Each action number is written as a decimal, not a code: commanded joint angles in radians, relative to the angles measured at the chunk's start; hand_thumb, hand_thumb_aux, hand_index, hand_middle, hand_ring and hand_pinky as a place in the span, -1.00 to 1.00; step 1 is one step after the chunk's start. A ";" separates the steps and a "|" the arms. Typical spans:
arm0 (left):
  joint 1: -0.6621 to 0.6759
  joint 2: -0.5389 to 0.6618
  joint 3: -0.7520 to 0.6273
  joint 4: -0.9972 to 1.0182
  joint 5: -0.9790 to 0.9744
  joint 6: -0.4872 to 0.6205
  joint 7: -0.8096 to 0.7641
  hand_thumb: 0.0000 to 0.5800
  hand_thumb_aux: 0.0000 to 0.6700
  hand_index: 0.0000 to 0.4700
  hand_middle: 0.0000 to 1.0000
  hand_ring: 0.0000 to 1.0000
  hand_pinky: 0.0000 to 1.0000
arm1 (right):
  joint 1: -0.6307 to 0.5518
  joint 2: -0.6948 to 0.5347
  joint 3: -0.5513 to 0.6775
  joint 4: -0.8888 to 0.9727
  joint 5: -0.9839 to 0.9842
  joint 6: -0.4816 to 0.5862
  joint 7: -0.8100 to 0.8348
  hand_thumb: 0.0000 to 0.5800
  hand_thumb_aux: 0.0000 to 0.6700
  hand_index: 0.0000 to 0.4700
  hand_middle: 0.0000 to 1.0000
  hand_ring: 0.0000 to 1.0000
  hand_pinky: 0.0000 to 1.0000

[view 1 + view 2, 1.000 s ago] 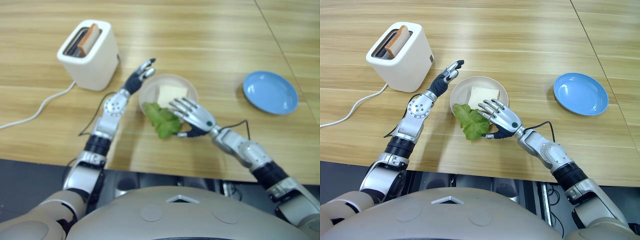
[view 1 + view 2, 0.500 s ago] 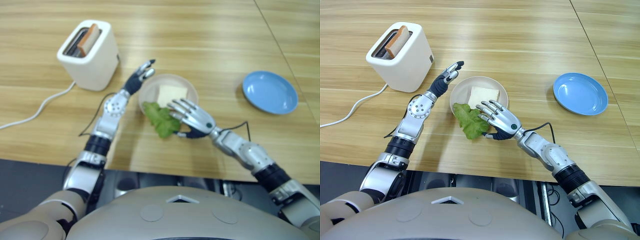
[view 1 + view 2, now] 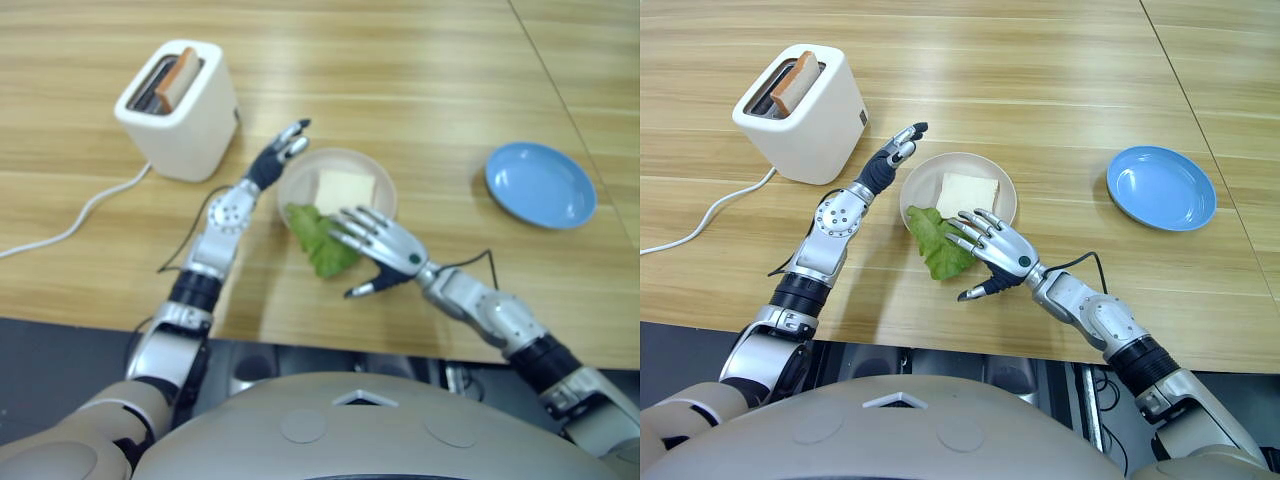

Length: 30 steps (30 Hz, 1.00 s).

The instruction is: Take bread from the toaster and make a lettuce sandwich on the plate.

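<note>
While hovering palm-down by the lettuce (image 3: 933,243), holds nothing in splayed right hand (image 3: 998,255); likewise left hand (image 3: 890,158), outstretched between toaster (image 3: 805,115) and plate (image 3: 960,163). Finds lettuce draped over plate's near rim, beside bread (image 3: 967,193).

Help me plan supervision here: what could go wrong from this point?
The green lettuce leaf lies across the near-left rim of the round beige plate, beside the pale bread slice, not on it; a push from the open right hand could slide it onto the wooden table.
The left hand sits close to the plate's left rim and might nudge the plate.
</note>
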 commanded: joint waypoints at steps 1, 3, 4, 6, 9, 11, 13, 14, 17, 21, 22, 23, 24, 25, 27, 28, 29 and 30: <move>-0.001 0.007 -0.001 0.018 0.002 0.003 -0.010 -1.00 -1.00 -1.00 -1.00 -1.00 -1.00 | 0.009 -0.001 0.011 -0.012 -0.005 -0.005 0.014 -1.00 -1.00 -1.00 -1.00 -1.00 -1.00; 0.001 0.007 -0.001 0.016 0.003 0.005 -0.010 -1.00 -1.00 -1.00 -1.00 -1.00 -1.00 | 0.006 0.000 0.011 -0.002 -0.003 -0.004 0.011 -0.92 -0.96 -0.96 -1.00 -1.00 -1.00; 0.002 0.007 -0.001 0.015 0.003 0.005 -0.011 -1.00 -1.00 -1.00 -1.00 -1.00 -1.00 | 0.003 0.000 0.012 0.006 -0.002 -0.003 0.009 -0.82 -0.91 -0.91 -1.00 -1.00 -1.00; 0.003 0.006 -0.002 0.015 0.004 0.006 -0.012 -1.00 -1.00 -1.00 -1.00 -1.00 -1.00 | -0.003 0.002 0.013 0.024 0.001 -0.001 0.006 -0.08 -0.47 -0.48 -1.00 -1.00 -1.00; 0.004 0.006 -0.004 0.015 0.005 0.007 -0.012 -1.00 -1.00 -1.00 -1.00 -1.00 -1.00 | -0.012 0.008 0.015 0.045 0.002 0.004 0.001 0.56 0.07 0.04 -1.00 -1.00 -1.00; 0.006 0.007 -0.003 0.014 0.005 0.007 -0.012 -1.00 -1.00 -1.00 -1.00 -1.00 -1.00 | -0.025 0.014 0.016 0.067 0.004 0.007 -0.003 0.71 0.24 0.21 -1.00 -1.00 -1.00; 0.006 0.007 -0.004 0.014 0.006 0.007 -0.013 -1.00 -1.00 -1.00 -1.00 -1.00 -1.00 | -0.039 0.020 0.019 0.088 0.004 0.008 -0.008 0.89 0.54 0.50 -1.00 -1.00 -1.00; 0.006 0.007 -0.004 0.014 0.006 0.007 -0.013 -1.00 -1.00 -1.00 -1.00 -1.00 -1.00 | -0.043 0.022 0.019 0.094 0.005 0.009 -0.010 0.89 0.54 0.50 -1.00 -1.00 -1.00; 0.006 0.006 -0.004 0.015 0.006 0.007 -0.014 -1.00 -1.00 -1.00 -1.00 -1.00 -1.00 | -0.050 0.027 0.020 0.098 0.006 0.010 -0.013 0.98 0.80 0.77 -1.00 -1.00 -1.00; 0.006 0.007 -0.003 0.016 0.007 0.007 -0.014 -1.00 -1.00 -1.00 -1.00 -1.00 -1.00 | -0.051 0.027 0.018 0.094 0.010 0.009 -0.016 1.00 1.00 0.96 -1.00 -1.00 -1.00; 0.007 0.007 -0.003 0.016 0.007 0.007 -0.014 -1.00 -1.00 -1.00 -1.00 -1.00 -1.00 | -0.048 0.025 0.013 0.085 0.013 0.010 -0.016 1.00 1.00 0.96 -1.00 -1.00 -1.00; 0.007 0.007 -0.003 0.016 0.007 0.008 -0.014 -1.00 -1.00 -1.00 -1.00 -1.00 -1.00 | -0.046 0.023 0.009 0.079 0.016 0.010 -0.016 1.00 1.00 0.96 -1.00 -1.00 -1.00; 0.007 0.007 -0.003 0.016 0.007 0.007 -0.015 -1.00 -1.00 -1.00 -1.00 -1.00 -1.00 | -0.043 0.019 0.003 0.068 0.022 0.010 -0.015 1.00 1.00 0.96 -1.00 -1.00 -1.00; 0.007 0.007 -0.003 0.017 0.006 0.007 -0.015 -1.00 -1.00 -1.00 -1.00 -1.00 -1.00 | -0.041 0.017 -0.001 0.061 0.026 0.010 -0.014 1.00 1.00 0.96 -1.00 -1.00 -1.00; 0.006 0.007 -0.003 0.018 0.006 0.006 -0.015 -1.00 -1.00 -1.00 -1.00 -1.00 -1.00 | -0.035 0.010 -0.014 0.040 0.039 0.007 -0.012 1.00 1.00 0.96 -1.00 -1.00 -1.00; 0.006 0.007 -0.003 0.021 0.007 0.005 -0.015 -1.00 -1.00 -1.00 -1.00 -1.00 -1.00 | -0.030 0.004 -0.027 0.020 0.061 0.001 -0.008 1.00 1.00 0.96 -1.00 -1.00 -1.00; 0.005 0.006 -0.003 0.022 0.007 0.004 -0.014 -1.00 -1.00 -1.00 -1.00 -1.00 -1.00 | -0.024 -0.001 -0.043 0.000 0.090 -0.010 0.000 1.00 1.00 0.96 -1.00 -1.00 -1.00; 0.004 0.006 -0.004 0.023 0.006 0.004 -0.014 -1.00 -1.00 -1.00 -1.00 -1.00 -1.00 | -0.017 -0.006 -0.057 -0.017 0.119 -0.020 0.009 1.00 1.00 0.96 -1.00 -1.00 -1.00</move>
